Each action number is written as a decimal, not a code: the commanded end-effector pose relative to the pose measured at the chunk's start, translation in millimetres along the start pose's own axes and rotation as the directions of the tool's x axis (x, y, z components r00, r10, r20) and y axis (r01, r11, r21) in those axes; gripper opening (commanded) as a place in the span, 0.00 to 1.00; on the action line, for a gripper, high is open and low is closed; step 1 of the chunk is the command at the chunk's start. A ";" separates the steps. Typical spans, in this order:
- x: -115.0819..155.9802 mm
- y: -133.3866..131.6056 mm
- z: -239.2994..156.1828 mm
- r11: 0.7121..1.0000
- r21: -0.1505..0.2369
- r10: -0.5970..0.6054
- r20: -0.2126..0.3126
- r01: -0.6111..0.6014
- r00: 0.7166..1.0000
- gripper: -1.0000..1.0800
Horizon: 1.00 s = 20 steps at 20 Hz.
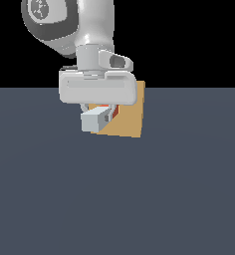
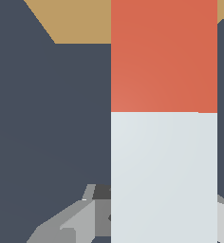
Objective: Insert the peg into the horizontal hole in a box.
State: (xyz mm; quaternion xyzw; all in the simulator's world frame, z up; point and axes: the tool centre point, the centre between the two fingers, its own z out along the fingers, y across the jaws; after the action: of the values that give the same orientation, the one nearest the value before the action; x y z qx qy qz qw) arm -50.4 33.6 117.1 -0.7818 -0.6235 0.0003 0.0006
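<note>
A stiff, light-looking white square bar with an orange-red end [image 2: 163, 118] is gripped mid-length by the grey-white claw [image 1: 105, 112], just before the flat tan box [image 1: 132, 117].

From where I stand there is only a flat slate-blue floor [image 1: 117, 199], plain and unmarked, running back to a straight horizon. Above that line hangs a solid black backdrop [image 1: 189, 40]. The light is even, casting hardly any shadow.

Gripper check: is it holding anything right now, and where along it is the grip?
The gripper holds the peg, gripping its white part near the orange-red section, which points toward the box.
</note>
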 end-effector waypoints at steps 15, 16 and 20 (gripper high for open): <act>62.9 -1.2 -1.1 1.000 -0.002 0.001 -0.001 -0.001 1.000 0.00; 71.8 -1.2 -1.1 1.000 -0.002 0.001 -0.001 -0.001 1.000 0.00; 100.2 -0.6 -1.5 1.000 -0.003 0.001 -0.001 -0.001 1.000 0.00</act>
State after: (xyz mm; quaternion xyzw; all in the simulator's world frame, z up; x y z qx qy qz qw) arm -32.4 121.5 116.8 -0.7816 -0.6238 0.0007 0.0010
